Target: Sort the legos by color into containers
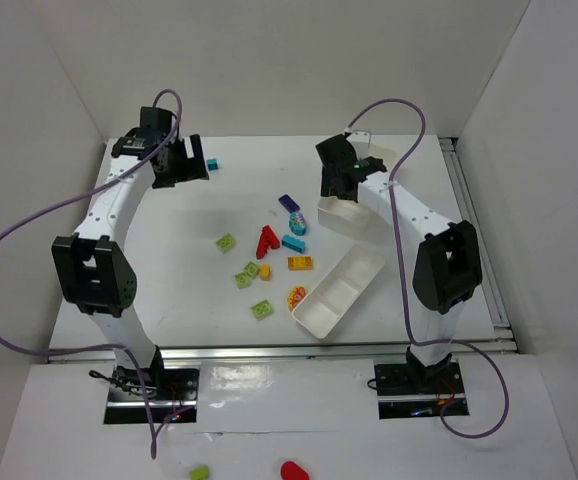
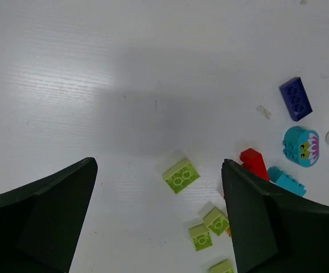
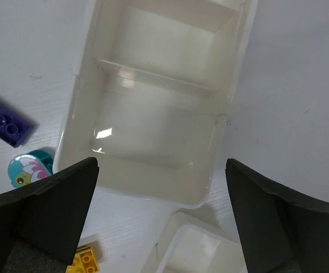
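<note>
Legos lie loose mid-table: lime green bricks (image 1: 226, 242) (image 1: 248, 274) (image 1: 262, 310), a red one (image 1: 267, 240), a teal one (image 1: 293, 242), an orange-yellow one (image 1: 300, 263) and a purple one (image 1: 289, 203). Another teal brick (image 1: 212, 164) lies at the far left. Two white trays stand to the right, one near (image 1: 339, 292) and one far (image 1: 341, 217). My left gripper (image 1: 179, 160) (image 2: 159, 227) is open and empty, high above a lime brick (image 2: 181, 176). My right gripper (image 1: 344, 175) (image 3: 161, 222) is open and empty over the far tray (image 3: 153, 114).
A teal round figure piece (image 1: 297, 222) (image 2: 301, 146) (image 3: 31, 168) lies beside the purple brick (image 2: 295, 98) (image 3: 5, 120). A multicoloured piece (image 1: 296, 296) lies by the near tray. White walls enclose the table. A lime piece (image 1: 199, 472) and a red piece (image 1: 294, 470) lie off the table, in front.
</note>
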### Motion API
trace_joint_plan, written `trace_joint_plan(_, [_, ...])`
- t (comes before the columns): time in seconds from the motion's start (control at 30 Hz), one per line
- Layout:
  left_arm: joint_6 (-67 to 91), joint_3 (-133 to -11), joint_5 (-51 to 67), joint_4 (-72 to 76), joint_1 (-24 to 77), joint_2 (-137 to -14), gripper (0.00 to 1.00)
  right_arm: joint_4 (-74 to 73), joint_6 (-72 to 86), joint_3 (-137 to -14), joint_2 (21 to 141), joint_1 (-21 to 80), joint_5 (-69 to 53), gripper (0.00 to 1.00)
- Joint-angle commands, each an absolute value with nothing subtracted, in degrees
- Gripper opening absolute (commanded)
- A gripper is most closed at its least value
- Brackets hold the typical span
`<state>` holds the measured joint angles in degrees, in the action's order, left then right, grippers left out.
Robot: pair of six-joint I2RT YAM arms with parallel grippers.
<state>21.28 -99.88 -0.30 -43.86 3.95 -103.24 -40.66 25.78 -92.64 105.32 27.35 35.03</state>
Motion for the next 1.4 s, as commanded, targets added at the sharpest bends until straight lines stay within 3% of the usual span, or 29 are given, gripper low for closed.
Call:
trace_joint_plan(0.0, [21.6,-101.9,-2.1,-41.0,4.2,-96.1,1.0,-38.1,26.1,-91.7,102.4,27.2,34.7,1.0])
trace_joint_plan(0.4, [24.8,-105.0,-0.4,-40.7,3.6,-95.8,1.0,-33.4,24.4,-91.3,99.9,27.2,30.7,1.0])
trace_joint_plan(0.6, [23.7,-113.1,1.8,-51.9,3.6,-103.1,1.0,-24.2,21.2,-90.3,99.6,22.0,24.5,1.0])
trace_joint_plan(0.8, [23.2,-103.6,6.8,-43.9,4.2,-97.9,1.0,-22.8,21.2,-103.2,113.2,16.4,19.3,1.0])
trace_joint_plan(1.07, [24.3,-104.2,6.9,-45.7,5.3,-100.3,1.0,-20.7,22.3,-122.0,131.5,12.1,9.8,1.0])
trace_joint_plan(1.37, [23.2,-104.8,3.1,-47.3,5.3,-100.3,1.0,-22.5,17.7,-136.5,144.1,17.1,-3.1,1.0])
